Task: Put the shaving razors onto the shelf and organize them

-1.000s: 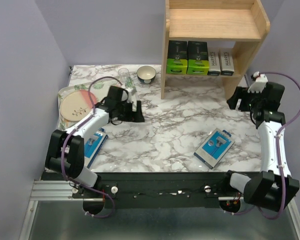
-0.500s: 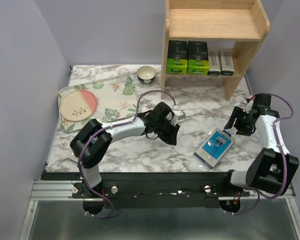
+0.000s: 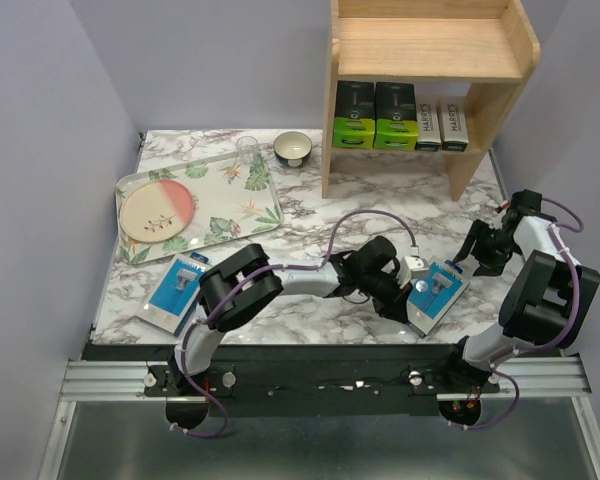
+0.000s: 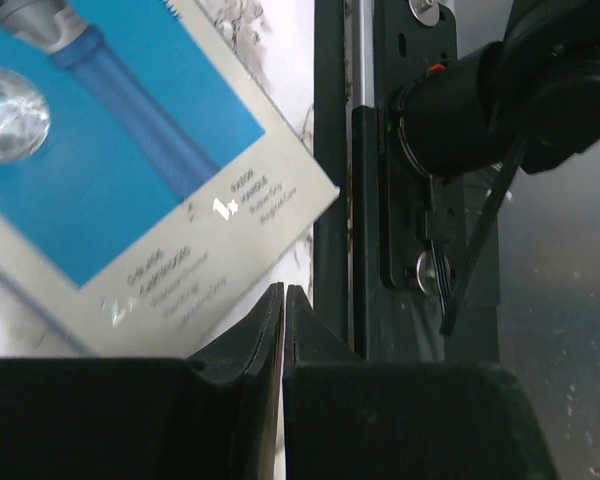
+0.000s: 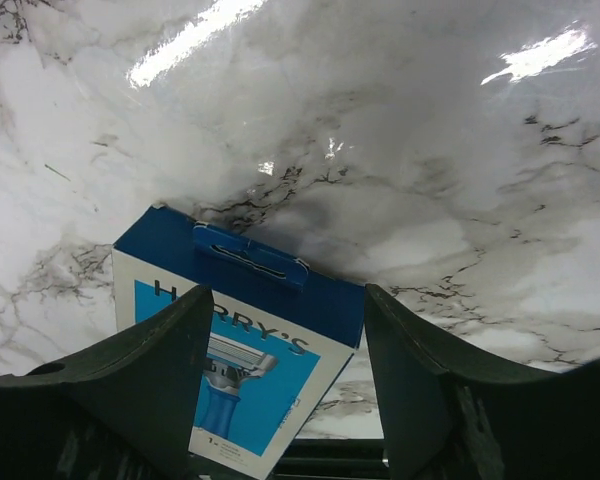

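Observation:
A blue-and-white razor pack (image 3: 437, 291) lies flat near the table's front right edge. My left gripper (image 3: 404, 303) reaches across to its near-left corner. In the left wrist view the gripper (image 4: 283, 292) is shut with nothing between its fingers, and the pack (image 4: 130, 170) lies just beyond them. My right gripper (image 3: 477, 254) stands open just right of the pack, whose blue end (image 5: 242, 300) sits ahead of its fingers (image 5: 170, 350). A second blue pack (image 3: 177, 292) lies at the front left. On the wooden shelf (image 3: 435, 45) the lower tier holds two black-and-green boxes (image 3: 374, 116) and two white boxes (image 3: 440, 122).
A floral tray (image 3: 235, 205) with a pink plate (image 3: 156, 210) sits at the back left. Behind it stand a clear glass (image 3: 248, 150) and a small bowl (image 3: 292, 149). The black front rail (image 3: 310, 352) runs right below the pack.
My left arm has swung from the left side of the table across to the right-hand pack, and its jaws have shut. My right gripper has come down beside that pack.

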`<state>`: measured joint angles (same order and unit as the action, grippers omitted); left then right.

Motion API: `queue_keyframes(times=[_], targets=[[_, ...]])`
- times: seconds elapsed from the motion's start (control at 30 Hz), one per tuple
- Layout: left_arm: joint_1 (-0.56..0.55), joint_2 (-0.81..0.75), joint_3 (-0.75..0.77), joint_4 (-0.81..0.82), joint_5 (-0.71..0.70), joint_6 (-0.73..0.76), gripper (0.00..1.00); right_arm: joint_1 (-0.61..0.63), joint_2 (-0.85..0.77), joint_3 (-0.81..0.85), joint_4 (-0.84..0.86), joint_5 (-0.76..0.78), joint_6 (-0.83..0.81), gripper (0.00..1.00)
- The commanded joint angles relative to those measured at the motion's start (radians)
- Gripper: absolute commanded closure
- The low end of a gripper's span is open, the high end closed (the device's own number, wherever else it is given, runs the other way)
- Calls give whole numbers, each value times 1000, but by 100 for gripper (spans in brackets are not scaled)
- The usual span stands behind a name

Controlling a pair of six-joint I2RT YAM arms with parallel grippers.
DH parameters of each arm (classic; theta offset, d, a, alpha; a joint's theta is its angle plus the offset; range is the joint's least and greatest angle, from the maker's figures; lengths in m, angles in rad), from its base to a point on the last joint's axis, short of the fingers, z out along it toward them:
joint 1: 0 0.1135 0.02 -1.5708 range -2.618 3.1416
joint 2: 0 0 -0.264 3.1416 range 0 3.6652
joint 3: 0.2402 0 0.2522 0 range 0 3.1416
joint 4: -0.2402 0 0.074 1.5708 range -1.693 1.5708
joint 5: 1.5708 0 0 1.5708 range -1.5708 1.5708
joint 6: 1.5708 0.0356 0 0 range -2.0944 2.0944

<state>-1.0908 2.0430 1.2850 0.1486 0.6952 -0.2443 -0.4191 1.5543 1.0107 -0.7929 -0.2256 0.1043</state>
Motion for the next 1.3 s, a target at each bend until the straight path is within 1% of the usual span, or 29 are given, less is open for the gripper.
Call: queue_keyframes(times=[0.0,0.13,0.2,0.27,0.33,0.43,0.47,0.53,0.57,0.63,0.67,0.7,0.73,0.8,0.83,0.87,0.9,0.93,0.97,1.0,1.03,1.07,1.13,1.2,1.23,1.27], targets=[[-12,89,89,34,-22,3,89,-3,24,-69,34,-79,11,30],[8,120,123,13,-63,-3,89,-1,30,-87,50,-86,46,30],[34,125,137,-4,-85,-9,89,-1,36,-98,60,-110,57,31],[61,109,125,-24,-106,-9,90,2,41,-119,61,-142,77,33],[117,97,114,-56,-129,2,90,14,47,-144,63,-185,113,35],[199,72,99,-112,-160,37,90,80,44,-198,70,-241,173,38],[227,60,94,-125,-164,62,90,135,41,-211,80,-254,192,38],[291,46,94,-147,-177,74,90,199,30,-250,99,-314,256,38],[310,28,93,-173,-180,83,90,271,26,-257,116,-326,280,38],[357,3,88,-198,-192,99,90,344,23,-265,133,-375,342,37],[371,-30,79,-208,-197,105,90,405,23,-262,139,-388,354,37],[385,-47,73,-219,-207,111,90,416,24,-250,136,-400,362,36],[397,-72,65,-243,-217,108,87,443,27,-236,130,-405,364,36],[430,-165,25,-270,-250,85,84,451,36,-184,100,-414,351,35],[436,-205,7,-294,-269,68,76,451,32,-164,87,-408,315,35],[442,-248,-40,-308,-292,50,71,450,21,-121,66,-397,295,35],[450,-335,-65,-323,-324,34,68,450,-6,-106,58,-365,282,35],[453,-375,-90,-337,-351,-14,59,450,-22,-87,52,-356,270,34],[451,-451,-140,-377,-384,-41,54,448,-36,-75,66,-351,237,35],[453,-487,-171,-389,-431,-74,49,448,-51,-58,76,-344,218,35],[454,-518,-202,-403,-445,-132,42,450,-74,-52,84,-331,200,35],[456,-541,-269,-397,-445,-168,39,450,-82,-50,112,-322,171,34],[462,-587,-337,-345,-400,-213,33,450,-77,-63,153,-325,149,33],[470,-590,-427,-289,-375,-320,28,450,-66,-78,198,-345,138,31],[483,-586,-455,-197,-318,-364,22,450,-62,-104,219,-384,135,31],[488,-571,-493,-160,-301,-425,13,454,-54,-116,257,-400,130,31]])
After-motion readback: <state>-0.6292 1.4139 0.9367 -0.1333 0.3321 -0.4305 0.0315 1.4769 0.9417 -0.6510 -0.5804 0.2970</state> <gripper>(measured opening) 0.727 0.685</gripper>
